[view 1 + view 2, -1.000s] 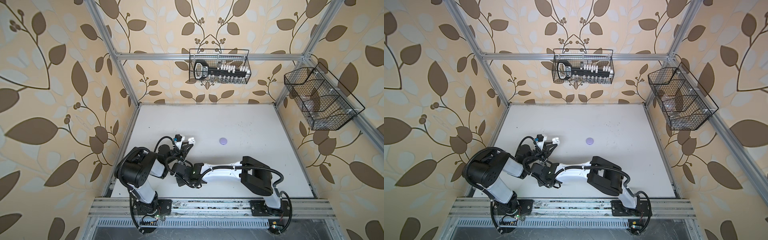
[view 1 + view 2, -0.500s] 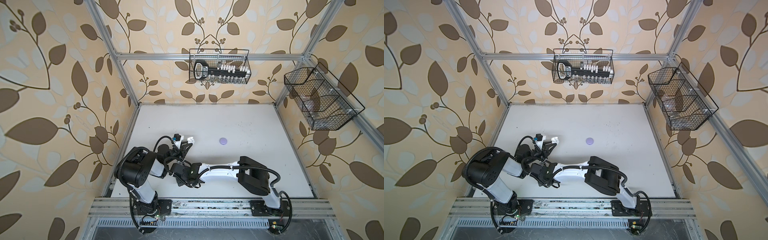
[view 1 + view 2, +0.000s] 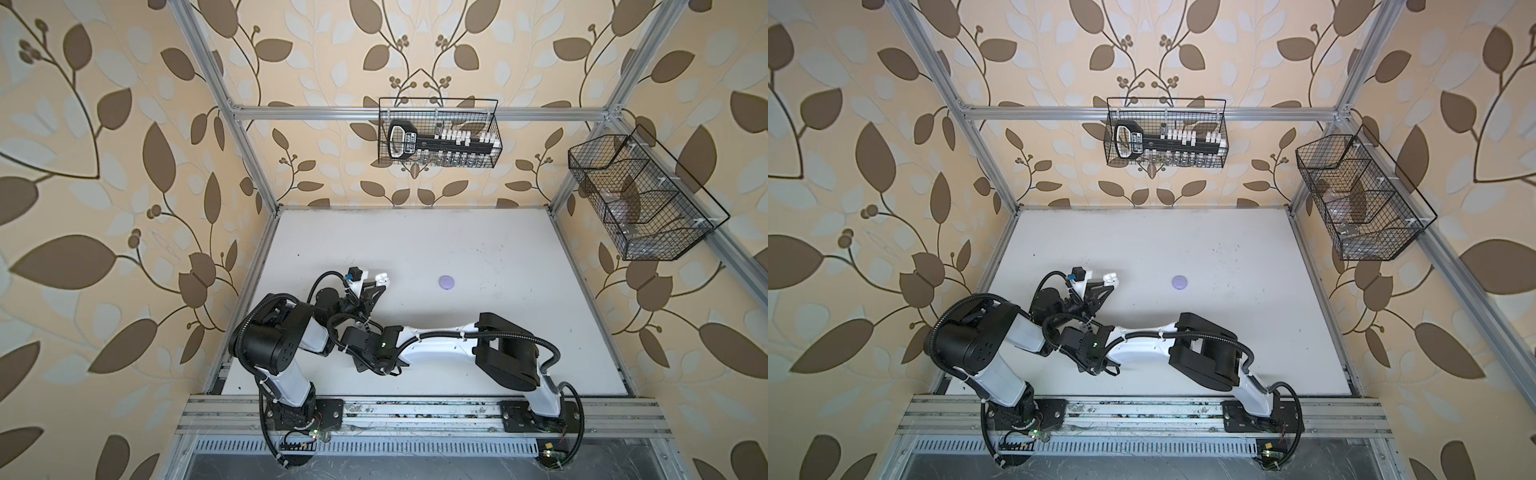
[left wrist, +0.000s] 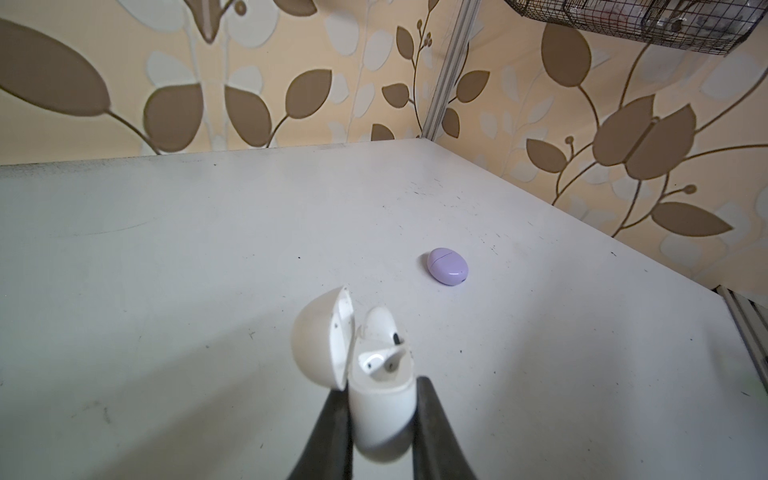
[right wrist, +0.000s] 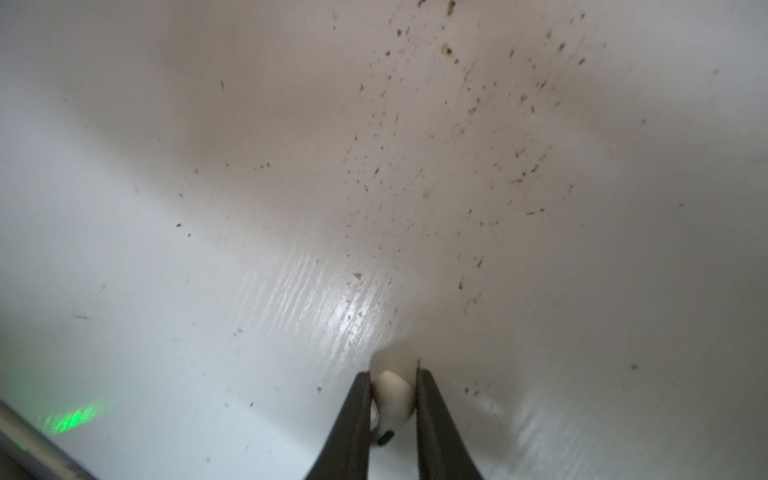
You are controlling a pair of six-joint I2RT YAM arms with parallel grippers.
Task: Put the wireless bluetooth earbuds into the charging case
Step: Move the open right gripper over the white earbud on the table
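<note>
Left claw (image 4: 380, 386) is clamped on the white charging case (image 4: 382, 419). Its lid is flipped open and one earbud (image 4: 376, 360) is seated inside (glossy white, same as the case). Right claw (image 5: 392, 376) reaches across, pinched shut on a loose white earbud (image 5: 392, 395) right down at the bench (image 5: 208, 208). Further right a closed lavender case (image 4: 448, 267) lies well apart, then a wire basket (image 3: 656, 245) on the wall.
</note>
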